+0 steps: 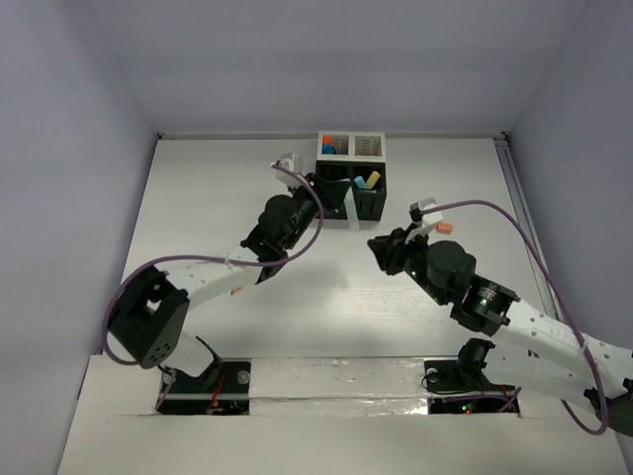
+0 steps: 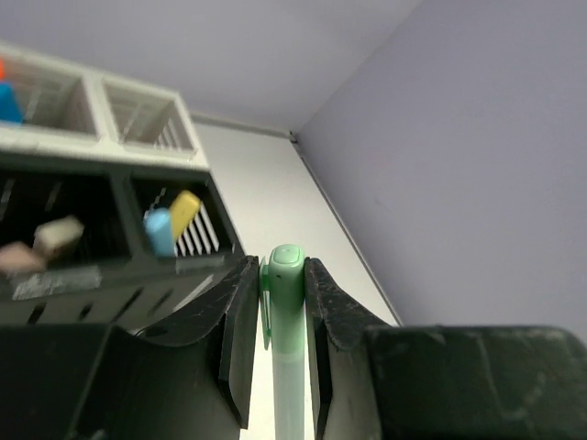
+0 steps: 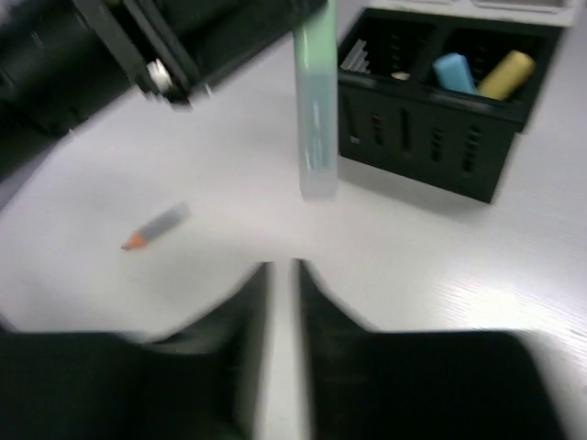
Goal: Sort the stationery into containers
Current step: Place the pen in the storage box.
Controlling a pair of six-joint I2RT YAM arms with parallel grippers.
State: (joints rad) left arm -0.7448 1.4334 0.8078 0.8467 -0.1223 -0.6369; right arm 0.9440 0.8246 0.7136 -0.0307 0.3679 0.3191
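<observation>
While the green highlighter (image 3: 315,110) is clamped in the left gripper (image 2: 282,275) just before the organizer (image 3: 431,147), it can be jammed on its black wall if lowered short. The right gripper (image 3: 282,275), narrowly parted and empty, can be struck there.

One overhead, two wrist close-ups of organizer (image 1: 368,208)

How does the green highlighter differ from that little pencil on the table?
The green highlighter is gripped in the left claw; the pencil lies loose on the table. The highlighter is longer, thicker, pale green; the pencil is short, grey, orange-tipped. Both are outside the box.
</observation>
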